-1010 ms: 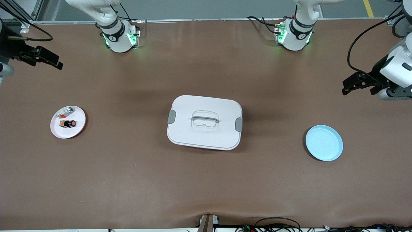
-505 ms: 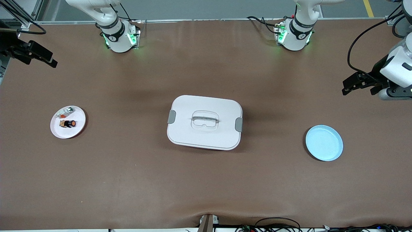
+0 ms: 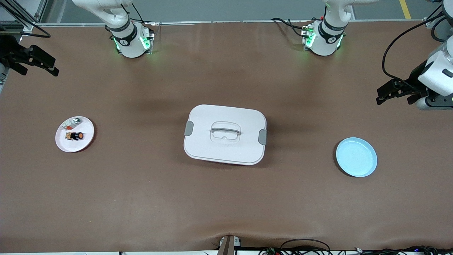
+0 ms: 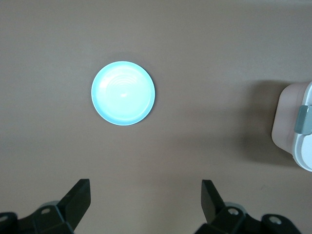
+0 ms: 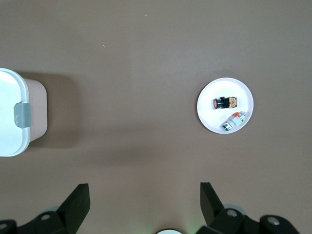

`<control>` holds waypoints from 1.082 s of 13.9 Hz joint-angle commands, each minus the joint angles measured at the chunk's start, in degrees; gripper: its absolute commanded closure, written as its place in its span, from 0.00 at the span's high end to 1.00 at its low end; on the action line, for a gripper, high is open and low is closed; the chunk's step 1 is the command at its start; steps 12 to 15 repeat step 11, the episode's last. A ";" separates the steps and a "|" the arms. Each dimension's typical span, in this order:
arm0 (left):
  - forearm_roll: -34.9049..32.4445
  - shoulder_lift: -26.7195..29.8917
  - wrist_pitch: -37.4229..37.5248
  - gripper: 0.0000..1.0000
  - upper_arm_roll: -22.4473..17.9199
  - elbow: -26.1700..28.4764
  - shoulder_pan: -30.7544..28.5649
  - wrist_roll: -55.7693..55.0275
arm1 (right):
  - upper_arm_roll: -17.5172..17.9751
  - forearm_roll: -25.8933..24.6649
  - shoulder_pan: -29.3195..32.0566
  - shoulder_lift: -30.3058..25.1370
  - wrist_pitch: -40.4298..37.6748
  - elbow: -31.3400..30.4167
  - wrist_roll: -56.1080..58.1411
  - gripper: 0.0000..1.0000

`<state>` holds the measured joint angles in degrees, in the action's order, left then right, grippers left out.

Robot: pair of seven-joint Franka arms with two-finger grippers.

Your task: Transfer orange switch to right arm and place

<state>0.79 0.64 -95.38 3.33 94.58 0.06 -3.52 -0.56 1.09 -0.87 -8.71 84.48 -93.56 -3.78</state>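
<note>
Overhead, right gripper (image 3: 52, 69) at upper left of frame, fingers wide apart, empty; left gripper (image 3: 380, 98) at right edge, likewise wide and empty. White plate (image 3: 86, 140) at left holds the orange switch (image 3: 75, 135), a stubby black cylinder lying on its side with orange button end, beside a small silver-white piece (image 3: 72, 123). Lidded white box (image 3: 225, 134) sits at centre; blue plate (image 3: 356, 157) lies bare at lower right; brown table (image 3: 226, 205) open around them

The right gripper (image 3: 37, 63) hangs in the air at the right arm's end of the table, about nine o'clock from the right arm's base, fingers (image 5: 78, 200) spread wide and holding nothing. The left gripper (image 3: 384, 95) hangs at the left arm's end, about four o'clock from the left arm's base, fingers (image 4: 80, 195) likewise spread and unladen.
</note>
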 commanded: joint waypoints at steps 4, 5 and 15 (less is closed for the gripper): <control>-0.61 -0.99 2.39 1.00 0.36 -1.51 0.11 0.35 | 0.12 -0.83 -0.10 -1.74 0.33 -1.45 0.26 1.00; -0.79 -0.99 2.65 1.00 0.36 -1.51 0.12 0.44 | 0.12 -0.83 -0.18 -1.74 0.16 -1.54 0.00 1.00; -0.53 -1.08 2.74 1.00 0.45 -1.51 -0.14 0.53 | 0.12 -0.65 -0.27 -3.59 1.83 -4.09 -0.26 1.00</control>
